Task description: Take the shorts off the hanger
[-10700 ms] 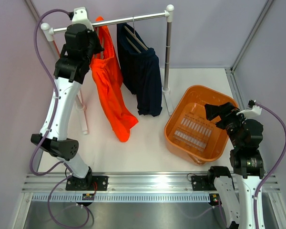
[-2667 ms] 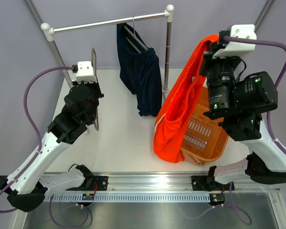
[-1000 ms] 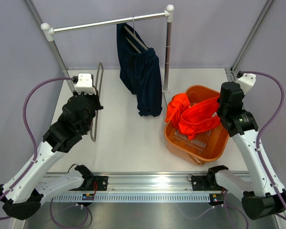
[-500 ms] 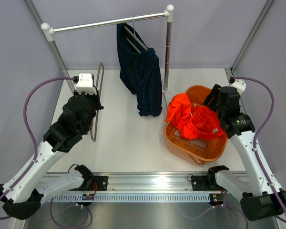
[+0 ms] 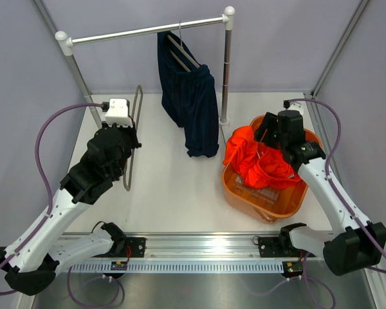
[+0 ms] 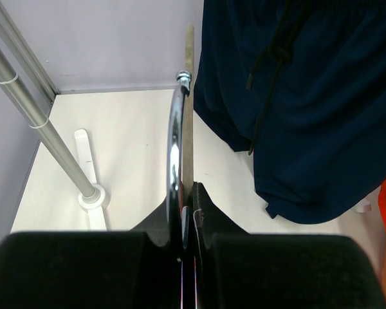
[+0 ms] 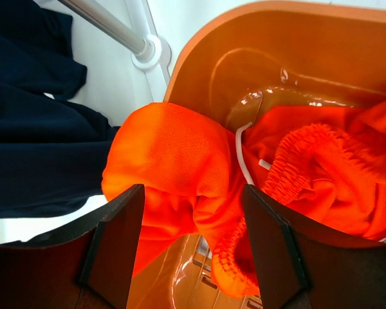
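The orange shorts [image 5: 260, 161] lie bunched in the orange basket [image 5: 289, 199], part draped over its left rim; they fill the right wrist view [image 7: 199, 174]. My right gripper [image 5: 265, 138] is open and empty just above them, a finger [image 7: 116, 238] on each side. My left gripper [image 5: 130, 145] is shut on the bare hanger [image 5: 134, 135], held above the table at the left; its metal hook [image 6: 174, 148] and wooden bar show in the left wrist view. Navy shorts [image 5: 192, 106] hang on a second hanger [image 5: 180, 50] on the rail [image 5: 148, 29].
The rack's right post [image 5: 226, 71] and foot stand between the navy shorts and the basket. The left post [image 6: 45, 129] and its foot [image 6: 90, 196] are beside my left gripper. Walls close in the table on three sides.
My right gripper has lowered the orange shorts into the basket, let go and opened, then moved back and left over them. The left arm holds the hanger almost still.
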Robot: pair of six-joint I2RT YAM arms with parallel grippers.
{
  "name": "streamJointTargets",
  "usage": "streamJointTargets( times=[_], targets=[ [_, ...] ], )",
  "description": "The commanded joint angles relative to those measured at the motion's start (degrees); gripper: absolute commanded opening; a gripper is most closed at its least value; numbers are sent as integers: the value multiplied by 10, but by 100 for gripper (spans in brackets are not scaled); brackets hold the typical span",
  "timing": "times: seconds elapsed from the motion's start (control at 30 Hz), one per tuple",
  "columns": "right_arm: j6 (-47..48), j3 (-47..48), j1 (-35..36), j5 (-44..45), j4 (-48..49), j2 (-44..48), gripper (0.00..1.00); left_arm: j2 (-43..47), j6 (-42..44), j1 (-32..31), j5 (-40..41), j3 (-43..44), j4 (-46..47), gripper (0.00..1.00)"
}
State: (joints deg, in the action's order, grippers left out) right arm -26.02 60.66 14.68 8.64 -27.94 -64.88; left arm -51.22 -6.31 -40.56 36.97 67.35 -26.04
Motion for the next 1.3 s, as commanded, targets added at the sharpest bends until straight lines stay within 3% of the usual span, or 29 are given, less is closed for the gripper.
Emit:
streamJointTargets(
  times=[0.0,0.47,0.53,0.63,0.67,0.77,1.27],
  targets=[
    [-13,3,4,-20,47,-30,70,2,-2,0,-10,4,35,0],
    [-49,-24,3,-40,108,-139,68,-1,2,0,-11,1,36,0],
    [-55,-35,3,-36,113,-134,58,-2,2,0,-11,1,37,0],
    [-59,-44,3,-24,112,-124,33,-4,2,0,-14,1,37,0],
    [-60,-48,3,-20,111,-120,18,-5,2,0,-14,1,37,0],
    [-65,-61,-1,2,98,-99,0,-6,2,0,-14,1,37,0],
    [-60,-125,-95,58,29,89,0,-50,-6,2,1,56,-2,0]
  ],
)
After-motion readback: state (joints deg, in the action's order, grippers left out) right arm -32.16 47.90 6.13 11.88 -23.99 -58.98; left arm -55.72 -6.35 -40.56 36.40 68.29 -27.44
